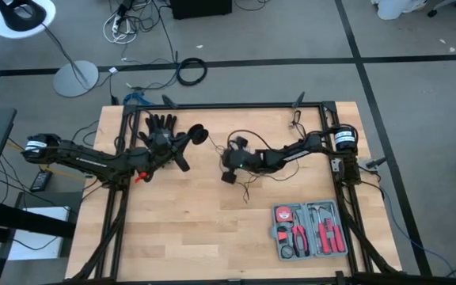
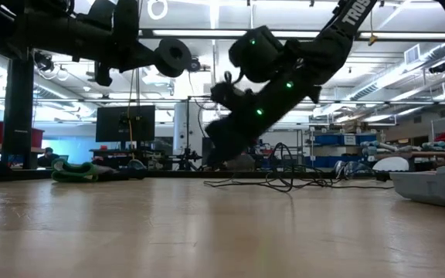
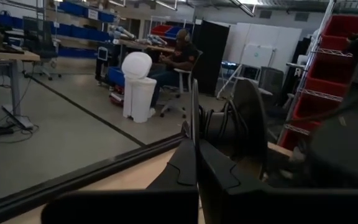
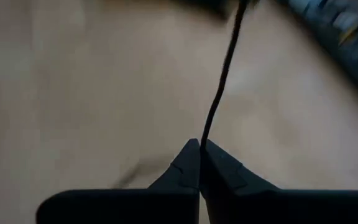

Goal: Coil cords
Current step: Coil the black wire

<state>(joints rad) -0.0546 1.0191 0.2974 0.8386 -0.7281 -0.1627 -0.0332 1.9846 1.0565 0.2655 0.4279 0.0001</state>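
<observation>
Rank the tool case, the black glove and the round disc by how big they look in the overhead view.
Largest to smallest in the high view:
1. Tool case
2. Black glove
3. Round disc, held up by the left hand, so nearer the camera, yet still smallest.

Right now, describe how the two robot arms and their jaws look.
Both arms are dark with jointed links and thin cables along them. The left arm has a white-ended base motor. The right arm shows green lights and white lettering in the low view. Jaws are flat black fingers.
</observation>
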